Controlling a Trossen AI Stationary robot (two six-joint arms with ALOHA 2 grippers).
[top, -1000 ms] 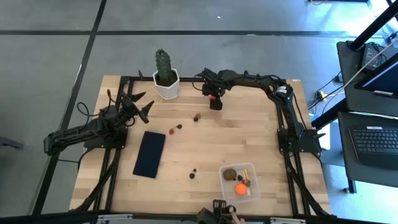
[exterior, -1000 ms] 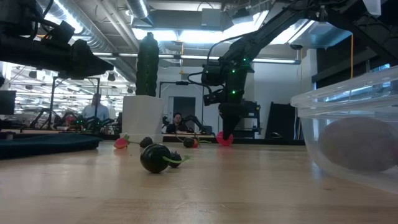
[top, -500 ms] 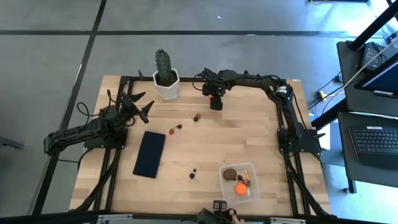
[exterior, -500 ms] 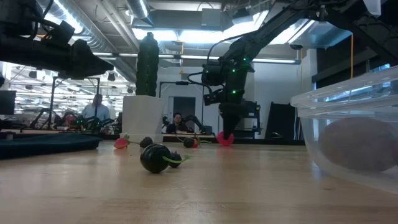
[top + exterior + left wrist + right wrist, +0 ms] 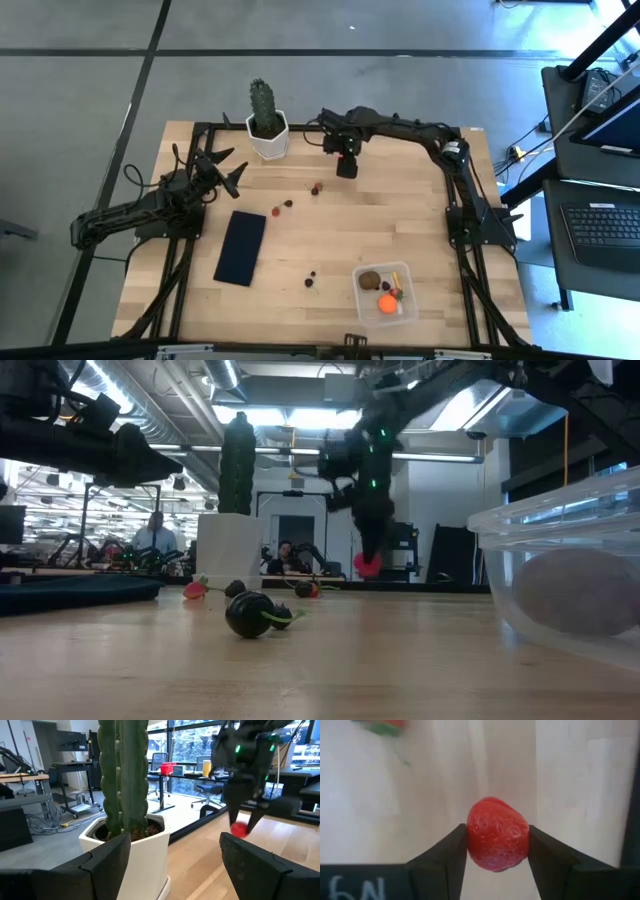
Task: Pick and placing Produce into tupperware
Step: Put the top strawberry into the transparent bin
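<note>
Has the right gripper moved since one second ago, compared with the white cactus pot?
Yes. In the low view the right gripper, shut on the strawberry, has risen off the table; the white cactus pot beside it has not shifted.

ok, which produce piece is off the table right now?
The red strawberry, pinched in the right hand and lifted clear near the cactus. The other loose pieces lie on the wood or sit in the tupperware.

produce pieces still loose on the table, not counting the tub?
About 6, small ones hard to separate: two near the right gripper, two above the navy mat, two left of the tub.
</note>
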